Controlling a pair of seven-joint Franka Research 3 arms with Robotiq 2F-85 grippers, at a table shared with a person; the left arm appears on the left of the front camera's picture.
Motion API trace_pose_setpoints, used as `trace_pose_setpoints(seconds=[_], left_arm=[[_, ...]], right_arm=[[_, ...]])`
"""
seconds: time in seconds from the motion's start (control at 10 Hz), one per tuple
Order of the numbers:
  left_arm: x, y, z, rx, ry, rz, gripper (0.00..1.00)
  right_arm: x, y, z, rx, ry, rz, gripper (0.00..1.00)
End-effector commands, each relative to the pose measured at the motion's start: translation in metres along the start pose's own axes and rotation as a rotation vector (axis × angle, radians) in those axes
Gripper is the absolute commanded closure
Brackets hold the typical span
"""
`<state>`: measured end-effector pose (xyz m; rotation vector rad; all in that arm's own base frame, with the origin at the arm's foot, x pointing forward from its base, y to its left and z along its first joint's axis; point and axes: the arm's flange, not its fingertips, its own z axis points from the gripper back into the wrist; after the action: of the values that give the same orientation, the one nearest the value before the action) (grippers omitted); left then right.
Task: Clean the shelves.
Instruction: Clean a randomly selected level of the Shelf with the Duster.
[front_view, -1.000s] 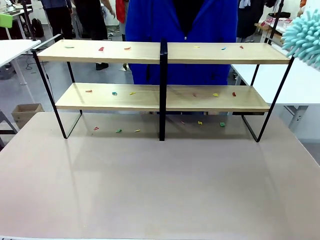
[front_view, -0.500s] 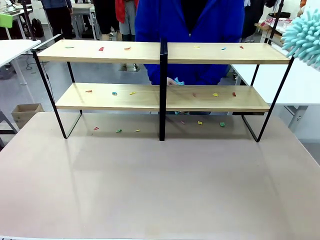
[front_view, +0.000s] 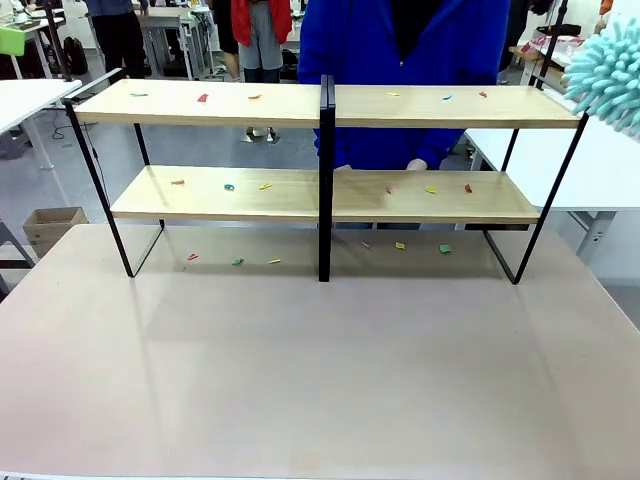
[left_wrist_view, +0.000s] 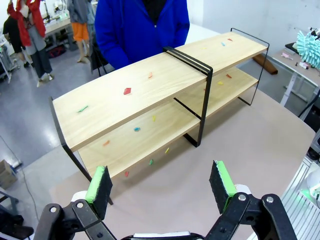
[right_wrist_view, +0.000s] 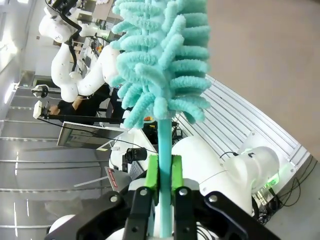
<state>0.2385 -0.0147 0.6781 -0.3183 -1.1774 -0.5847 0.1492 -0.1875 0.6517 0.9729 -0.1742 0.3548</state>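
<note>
Right gripper clamped on teal duster handle, head near right end of shelves; shelves run crosswise on far part of table, coloured scraps on both boards. Left gripper spread, empty; right arm judged nearer

Pinkish-beige table in the foreground. Small coloured scraps lie on its far part: red, green and yellow at left, yellow and green at right. Person in blue jacket stands at the far side, close to the table edge. Cardboard box on the grey floor, left. White side table at left, second white table at right. Farther back — person in red top, green chair.
</note>
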Motion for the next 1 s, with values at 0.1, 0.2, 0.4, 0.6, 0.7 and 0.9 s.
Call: trace_pose_setpoints(seconds=[0.1, 0.2, 0.4, 0.6, 0.7, 0.9], left_arm=[[0.0, 0.002, -0.001, -0.01, 0.001, -0.007, 0.0], [0.0, 0.002, -0.001, -0.01, 0.001, -0.007, 0.0], [0.0, 0.002, -0.001, -0.01, 0.001, -0.007, 0.0], [0.0, 0.002, -0.001, -0.01, 0.001, -0.007, 0.0], [0.0, 0.002, -0.001, -0.01, 0.001, -0.007, 0.0], [0.0, 0.002, -0.001, -0.01, 0.001, -0.007, 0.0]], right_arm=[[0.012, 0.025, -0.061, -0.047, 0.148, 0.06, 0.88], [0.018, 0.031, -0.088, -0.098, 0.193, 0.041, 0.88], [0.026, 0.04, -0.161, -0.192, 0.315, 0.026, 0.88], [0.033, 0.043, -0.23, -0.251, 0.419, 0.057, 0.88], [0.029, 0.046, -0.249, -0.263, 0.472, 0.078, 0.88], [0.03, 0.04, -0.238, -0.26, 0.455, 0.044, 0.88]])
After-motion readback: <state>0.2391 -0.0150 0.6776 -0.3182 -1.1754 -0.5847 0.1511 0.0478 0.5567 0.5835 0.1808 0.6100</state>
